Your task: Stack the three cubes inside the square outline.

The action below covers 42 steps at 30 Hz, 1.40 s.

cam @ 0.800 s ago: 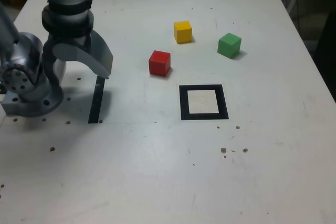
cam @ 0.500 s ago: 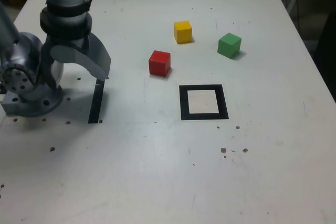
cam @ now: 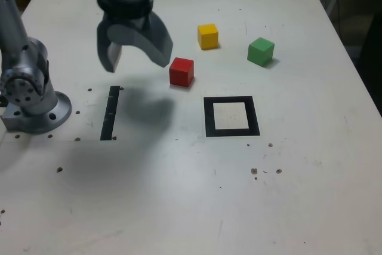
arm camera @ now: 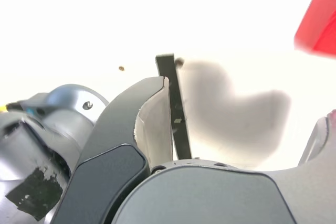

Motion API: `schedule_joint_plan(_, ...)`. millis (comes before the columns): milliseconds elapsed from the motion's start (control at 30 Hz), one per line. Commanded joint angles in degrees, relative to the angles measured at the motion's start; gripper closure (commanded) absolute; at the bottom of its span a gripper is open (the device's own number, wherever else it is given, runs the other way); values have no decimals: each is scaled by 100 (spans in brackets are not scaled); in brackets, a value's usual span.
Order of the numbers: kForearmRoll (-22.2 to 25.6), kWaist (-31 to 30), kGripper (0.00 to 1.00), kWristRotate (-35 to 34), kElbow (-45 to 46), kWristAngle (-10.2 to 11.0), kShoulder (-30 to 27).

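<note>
**Three cubes loose, none yet stacked**

In the exterior view, the gripper (cam: 138,53) is held above the table (cam: 179,195) with its two curved grey jaws spread wide and nothing between them, a stance judged suited to descending over a block. The red cube (cam: 181,71) is found just beside the gripper, toward the exterior view's right. The yellow cube (cam: 208,36) sits a little farther off on that side, and the green cube (cam: 261,51) farther again. The square outline (cam: 231,116), a thick black frame with a pale centre, lies beyond the red cube and nearer the camera, unoccupied. All three blocks appear matte, solid-coloured and sharp-edged, so a flat stack is judged feasible. A thin black strip (cam: 110,112) is marked below the gripper.

In the wrist view, the smooth, scooped inner face of one jaw is seen, the strip (arm camera: 176,111) passes behind it, and the red cube (arm camera: 318,22) is caught blurred at the frame edge.
</note>
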Motion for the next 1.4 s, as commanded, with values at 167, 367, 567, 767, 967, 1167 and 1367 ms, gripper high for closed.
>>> schedule_joint_plan(167, 347, 332, 5, 428, -960, 366, 844)
schedule_joint_plan(367, 235, 369, 6, 669, -1245, 469, 1368)
schedule_joint_plan(567, -37, 369, 9, 908, -1048, 307, 1437)
schedule_joint_plan(767, -712, 369, 11, 1313, -662, 70, 1506)
schedule_joint_plan(967, -877, 369, 14, 1311, -592, 82, 1766)
schedule_joint_plan(1167, -816, 369, 29, 1247, -698, 160, 1798)
schedule_joint_plan(1367, -819, 369, 43, 1244, -770, 155, 1807)
